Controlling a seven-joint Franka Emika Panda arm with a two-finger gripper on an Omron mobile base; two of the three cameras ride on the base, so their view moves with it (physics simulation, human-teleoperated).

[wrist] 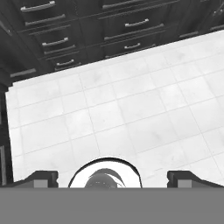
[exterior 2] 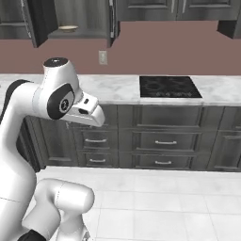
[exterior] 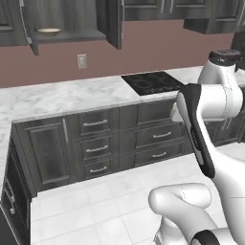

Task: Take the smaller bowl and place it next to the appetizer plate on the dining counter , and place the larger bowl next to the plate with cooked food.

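Kitchen wall worktop (exterior: 57,98) with cooktop (exterior: 152,82); smaller bowl (exterior: 48,32) sits untouched in open upper cabinet, far left. Right base view: same bowl high on shelf. Hand view: fingers (wrist: 111,179) spread wide, empty, over floor tiles. Nothing placed yet.

Shelved smaller bowl (exterior: 48,32) partly hidden

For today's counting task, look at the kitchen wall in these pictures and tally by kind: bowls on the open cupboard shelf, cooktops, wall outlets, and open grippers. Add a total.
Bowls on the open cupboard shelf: 1, the smaller bowl
Cooktops: 1, the black cooktop
Wall outlets: 1, the outlet
Open grippers: 1, the gripper, holding nothing
Total: 4
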